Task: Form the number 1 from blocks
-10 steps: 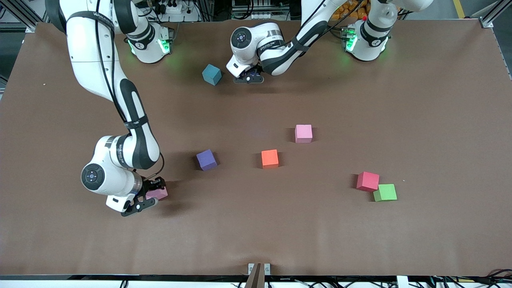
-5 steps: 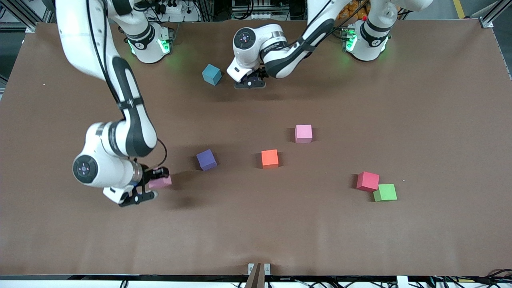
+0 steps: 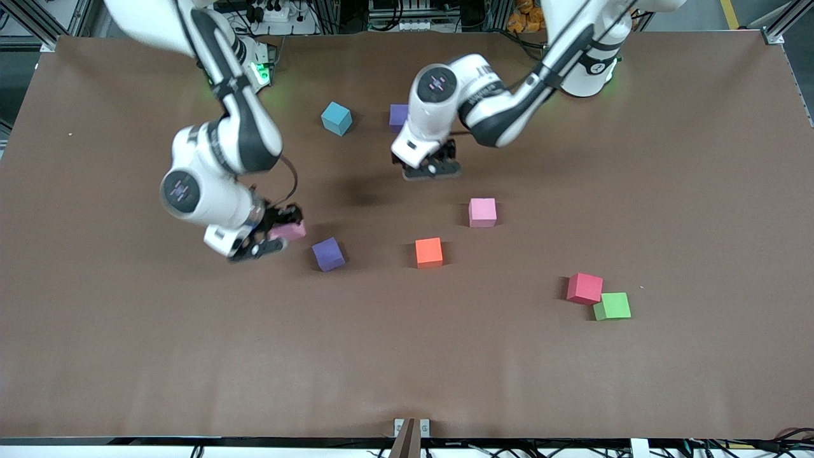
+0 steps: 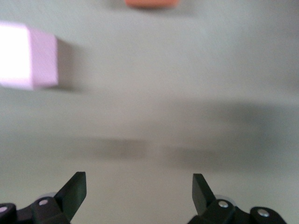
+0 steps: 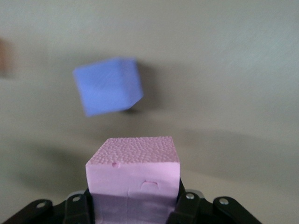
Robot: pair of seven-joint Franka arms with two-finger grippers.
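Note:
My right gripper (image 3: 278, 233) is shut on a light pink block (image 3: 292, 230) (image 5: 133, 170), held in the air beside a purple block (image 3: 328, 254) (image 5: 108, 91) that lies on the table. The orange-red block (image 3: 429, 252) (image 4: 152, 3) and the other light pink block (image 3: 482, 212) (image 4: 28, 56) sit near the middle. A second purple block (image 3: 398, 116) lies beside the light blue cube, partly hidden by the left arm. My left gripper (image 3: 432, 167) (image 4: 139, 191) hangs open and empty over bare table, between that purple block and the pink one.
A light blue cube (image 3: 336, 118) sits close to the robots' bases. A crimson cube (image 3: 584, 287) and a green cube (image 3: 612, 306) touch each other toward the left arm's end of the table. The brown table (image 3: 407, 356) is bare along its front-camera edge.
The right gripper lifted the pink block and carried it to beside the purple block. The left gripper left the spot by the blue cube, where a purple block now shows, and moved toward the middle.

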